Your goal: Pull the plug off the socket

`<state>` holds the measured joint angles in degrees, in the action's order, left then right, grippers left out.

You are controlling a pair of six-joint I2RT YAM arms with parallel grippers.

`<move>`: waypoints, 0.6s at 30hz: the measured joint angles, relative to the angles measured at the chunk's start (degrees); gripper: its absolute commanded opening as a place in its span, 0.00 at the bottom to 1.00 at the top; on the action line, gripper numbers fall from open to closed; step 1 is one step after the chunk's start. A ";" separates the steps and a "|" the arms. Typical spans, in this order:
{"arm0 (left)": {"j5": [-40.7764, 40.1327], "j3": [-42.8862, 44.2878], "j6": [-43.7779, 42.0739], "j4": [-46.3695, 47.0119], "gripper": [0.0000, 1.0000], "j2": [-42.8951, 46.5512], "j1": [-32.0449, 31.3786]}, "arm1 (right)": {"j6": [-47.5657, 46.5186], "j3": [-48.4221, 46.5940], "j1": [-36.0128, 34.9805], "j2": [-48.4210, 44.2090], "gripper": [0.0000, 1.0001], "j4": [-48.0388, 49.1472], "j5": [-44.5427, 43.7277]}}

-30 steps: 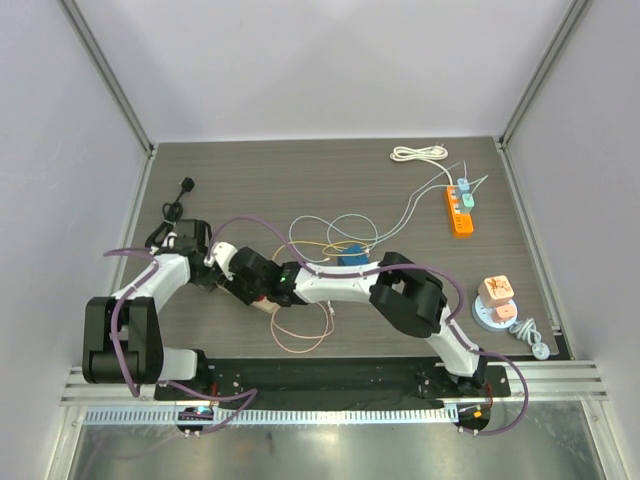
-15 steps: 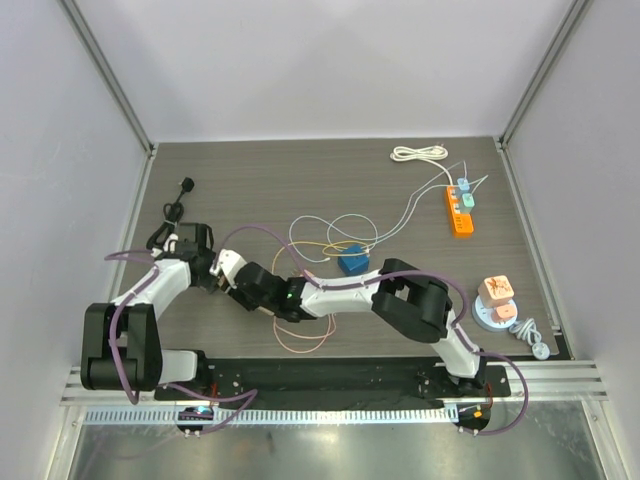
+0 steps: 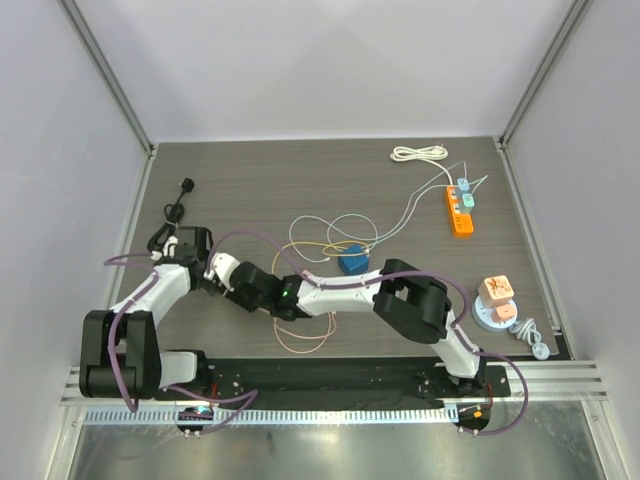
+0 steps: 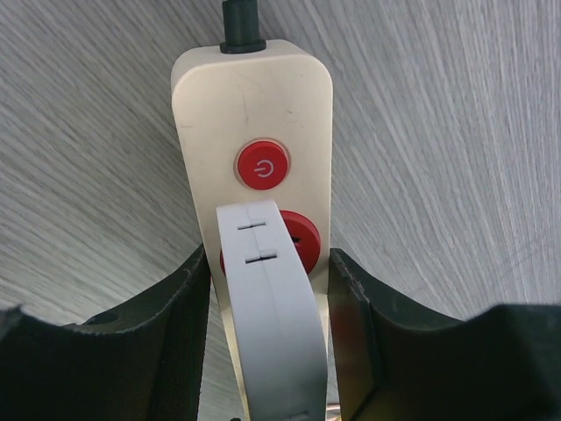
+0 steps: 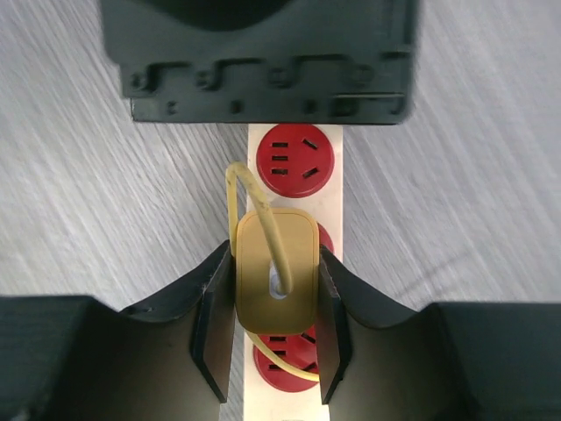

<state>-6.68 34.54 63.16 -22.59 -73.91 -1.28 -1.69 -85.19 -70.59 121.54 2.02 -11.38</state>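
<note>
The cream power strip [image 4: 254,105] has a red power button [image 4: 262,164] and red sockets [image 5: 295,160]. My left gripper [image 4: 268,289] is shut on the strip's sides near the button end. It shows in the top view [image 3: 205,275] at the left. A yellow plug [image 5: 276,263] with a yellow cable sits over the strip's middle socket. My right gripper [image 5: 273,289] is shut on the plug, with its fingers [image 5: 215,324] pressed against both sides. It shows in the top view [image 3: 235,282] right beside the left gripper. Both grippers hide the strip from above.
A white curved part [image 4: 267,307] lies over the strip between my left fingers. An orange power strip [image 3: 459,210] with teal plugs lies at the back right. Also on the table are a white coiled cable [image 3: 418,153], a blue block [image 3: 352,260], a black plug [image 3: 185,185], orange adapters [image 3: 497,298] and loose cable loops [image 3: 300,335].
Both grippers have shifted slightly left and nearer together. Their grips stay the same.
</note>
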 measured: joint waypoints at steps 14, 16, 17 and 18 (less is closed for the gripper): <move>-0.39 -1.16 0.09 0.07 0.00 1.46 -0.11 | 3.06 0.22 5.22 -4.63 0.01 -1.07 7.41; -0.39 -1.16 -0.02 0.07 0.00 1.51 -0.11 | 4.13 0.17 6.93 -5.97 0.01 -1.05 7.78; -0.39 -1.16 -0.09 0.07 0.00 1.53 -0.11 | 4.46 0.17 7.28 -6.73 0.01 -1.11 7.54; -0.39 -1.16 -0.13 0.04 0.00 1.55 -0.11 | 4.55 0.17 7.28 -7.34 0.01 -1.25 6.97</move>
<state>-7.07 33.39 63.02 -22.55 -72.36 -1.39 2.85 -85.01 -63.31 114.19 0.78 -4.40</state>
